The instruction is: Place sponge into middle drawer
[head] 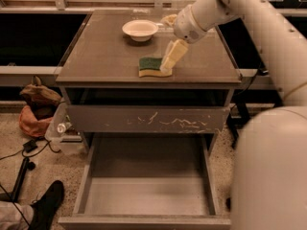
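The sponge [151, 66], green on top with a yellow body, lies on the cabinet top [105, 51] near its front edge. My gripper [171, 38] is open and reaches in from the upper right. One pale finger [173, 55] points down at the sponge's right end but is still above it. The other finger [169, 19] is further back, near the bowl. The middle drawer [148, 193] is pulled out below, and its plain grey floor is bare.
A white bowl [140, 29] stands behind the sponge. A shut drawer front with pale scratch marks [148, 119] sits above the open drawer. A bag [38, 104], cables and a person's shoe [45, 207] lie on the floor at left. My body [271, 176] fills the lower right.
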### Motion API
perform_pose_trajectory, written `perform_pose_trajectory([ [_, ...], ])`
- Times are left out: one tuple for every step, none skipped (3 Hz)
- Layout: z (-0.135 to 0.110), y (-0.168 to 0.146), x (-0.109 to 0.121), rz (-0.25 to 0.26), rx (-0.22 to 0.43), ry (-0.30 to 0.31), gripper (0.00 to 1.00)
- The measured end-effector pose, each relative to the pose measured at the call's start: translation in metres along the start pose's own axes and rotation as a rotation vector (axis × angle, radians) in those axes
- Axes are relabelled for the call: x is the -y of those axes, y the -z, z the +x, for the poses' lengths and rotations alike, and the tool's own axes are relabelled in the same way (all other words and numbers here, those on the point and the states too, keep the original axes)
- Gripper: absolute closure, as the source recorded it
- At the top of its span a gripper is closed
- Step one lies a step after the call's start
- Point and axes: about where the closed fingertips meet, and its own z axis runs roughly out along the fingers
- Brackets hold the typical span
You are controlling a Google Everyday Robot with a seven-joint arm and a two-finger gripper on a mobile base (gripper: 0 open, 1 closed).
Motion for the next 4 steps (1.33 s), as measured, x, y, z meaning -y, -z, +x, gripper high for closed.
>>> perform_pose_trajectory([
  [0.007,-0.031,0.010,-0.049,0.024,-0.018,0.00],
  [0.012,-0.047,0.008,-0.093,0.011,-0.026,0.00],
  [0.019,-0.051,0.001,-0.124,-0.009,-0.039,0.00],
  [0.026,-0.058,-0.006,-0.149,-0.026,-0.052,0.00],
])
